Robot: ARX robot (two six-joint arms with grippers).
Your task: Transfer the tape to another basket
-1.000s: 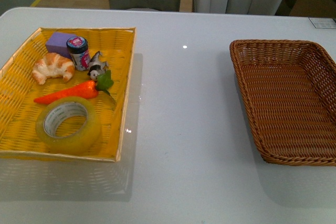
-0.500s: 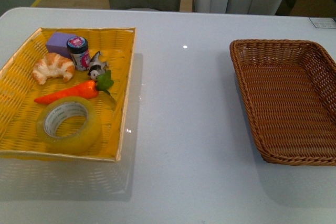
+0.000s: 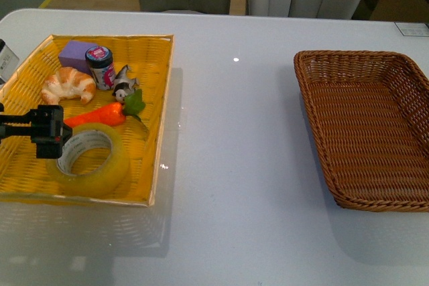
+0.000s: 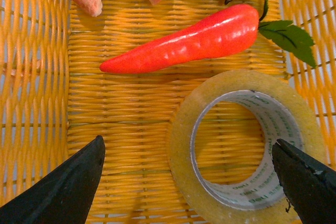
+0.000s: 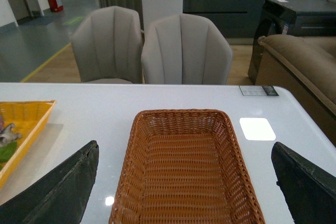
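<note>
Yellowish film on a white card core: the tape (image 3: 87, 160) lies flat at the near end of the yellow tray (image 3: 20, 175), on the left side of the desk (image 3: 234, 185). The hole points straight up and the ring is round, so I see no real long axis and grasp yaw looks free. My read on handling: light, stiff as a ring, not fragile. The glossy outer wrap is probably slick, so moderate squeeze and no fast swing. Two options for the hold: span the outer diameter, or drop one finger into the hole and pinch the wall against the core. The wall pinch looks safer, being narrower and less likely to pop out. The left tool (image 3: 59, 132) hangs over the tape's left rim with its jaws spread wide and nothing in them. In the wrist view one finger sits over the roll's wall and the other over bare weave, so the roll is off-centre toward one finger. I'd re-centre before closing. A carrot (image 3: 87, 118) lies just behind the roll, and I can't tell whether they touch, so it could get nudged. Further back are a croissant (image 3: 67, 86) and a small jar (image 3: 100, 67), both clear of the grasp. The right tool (image 5: 184, 195) is also spread and empty, facing the brown basket (image 3: 375, 132), which sits well apart on the desk's right side with nothing in it.
</note>
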